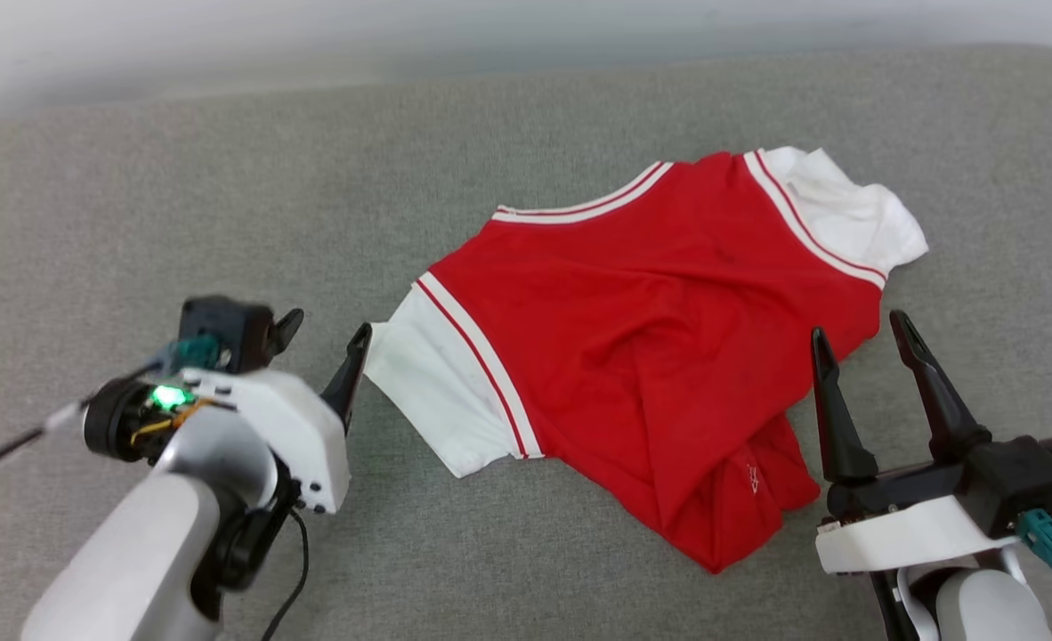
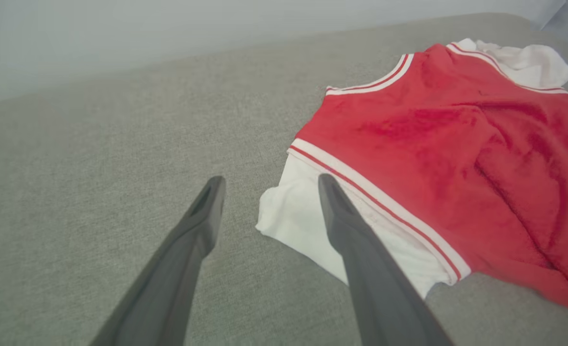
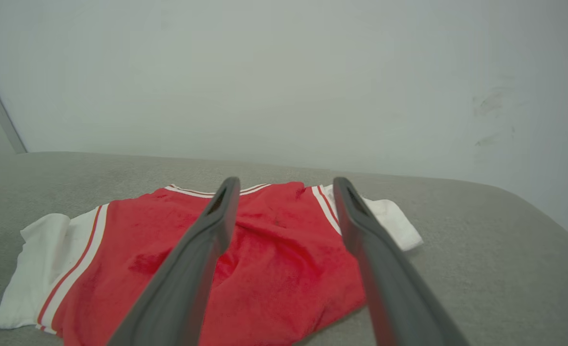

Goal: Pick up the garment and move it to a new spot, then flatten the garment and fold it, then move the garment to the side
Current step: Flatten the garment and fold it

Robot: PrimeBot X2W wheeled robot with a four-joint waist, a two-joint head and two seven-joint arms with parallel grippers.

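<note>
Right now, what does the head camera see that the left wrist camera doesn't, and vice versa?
Head view: both grippers open, the left gripper beside the white sleeve, the right gripper at the garment's right edge, plus the bunched red hem. Left wrist view: a close-up of that sleeve's striped trim, one finger crossing in front of it. Shared: the red garment on the grey surface.

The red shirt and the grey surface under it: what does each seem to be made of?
Red shirt with white sleeves and striped trim: probably soft knit fabric, matte; it lies in limp folds and looks slightly fuzzy close up. Grey padded surface: probably woven upholstery cloth, matte, with a fine flecked weave and rounded edge. The fibres cannot be told.
</note>
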